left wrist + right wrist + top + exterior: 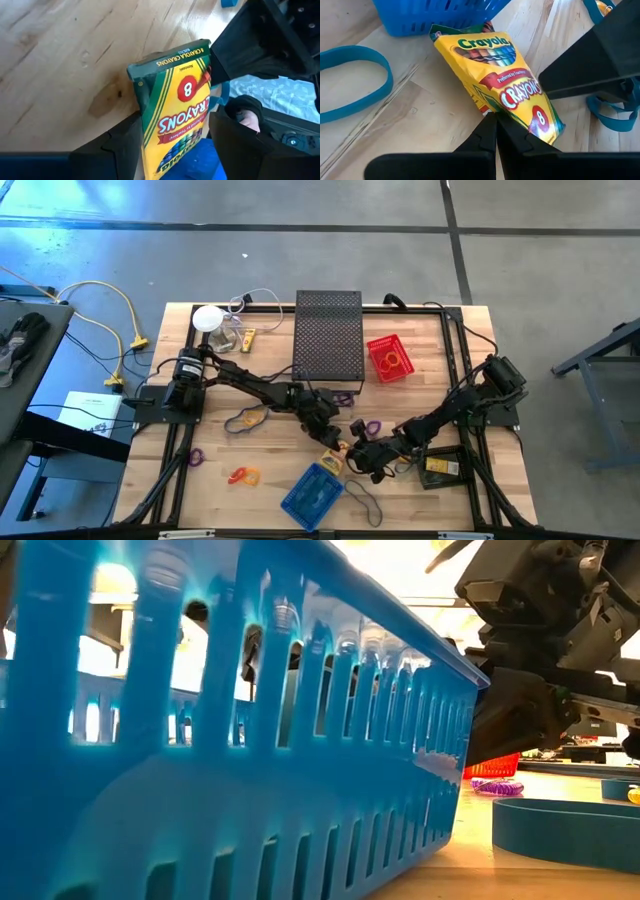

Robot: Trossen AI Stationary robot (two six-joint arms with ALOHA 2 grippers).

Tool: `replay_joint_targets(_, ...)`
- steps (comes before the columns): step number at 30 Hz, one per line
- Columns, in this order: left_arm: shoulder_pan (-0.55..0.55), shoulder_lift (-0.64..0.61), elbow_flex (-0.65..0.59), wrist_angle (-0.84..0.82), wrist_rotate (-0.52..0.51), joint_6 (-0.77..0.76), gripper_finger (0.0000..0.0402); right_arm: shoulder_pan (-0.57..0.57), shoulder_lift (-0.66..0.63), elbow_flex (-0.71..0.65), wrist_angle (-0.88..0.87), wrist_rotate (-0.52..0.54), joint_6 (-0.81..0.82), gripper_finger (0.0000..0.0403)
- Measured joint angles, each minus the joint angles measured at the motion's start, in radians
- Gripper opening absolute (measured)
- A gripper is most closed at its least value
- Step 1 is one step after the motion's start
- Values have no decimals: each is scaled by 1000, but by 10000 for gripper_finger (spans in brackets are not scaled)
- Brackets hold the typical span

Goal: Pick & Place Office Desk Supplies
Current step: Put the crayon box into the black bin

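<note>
A yellow-and-green crayon box (175, 100) lies tilted beside the blue basket (313, 495), at the table's near middle. My left gripper (172, 145) is part open around it, one finger on each side. From the table's right, my right gripper (495, 131) is shut, with its tips at the box's lower edge near the "8" end. Loose rubber bands lie about: a purple one (195, 455), an orange one (243, 475), another purple one (372, 425), and a wide blue band (355, 80). My left gripper pinches the crayon box across its width, one finger on each long side (145, 125), near the end away from the flap. The fingers lie along the box. The box sits tilted in the hold, its flap end (170, 55) low over the wood. My right gripper's shut fingertips (490, 125) meet the box's long edge (485, 109) near the "8" end, slanting down from the table's right. I cannot tell whether any of the box is caught between them.
A tall black mesh box (328, 335) stands at the far middle, with a red basket (390, 358) to its right. A white round object with a cable (208, 318) sits far left. The blue basket (250, 740) fills the low view, and a blue band (570, 825) lies beside it.
</note>
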Motion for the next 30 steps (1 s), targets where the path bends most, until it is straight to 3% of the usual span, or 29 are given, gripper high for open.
replay_joint_targets(4,0,0,0,11,18,-10,218,0,0,-1,-33,-18,79,2)
replay_joint_targets(10,-5,-5,5,35,35,-2,218,-5,2,-2,-92,2,319,3)
replay_joint_targets(15,-1,-4,4,30,28,-1,218,-26,0,-1,-96,-76,445,13)
replay_joint_targets(19,-1,-3,3,28,24,1,218,-46,-2,0,-98,-119,546,43)
replay_joint_targets(30,-8,-2,1,16,0,25,218,-138,-6,4,-127,-368,866,148)
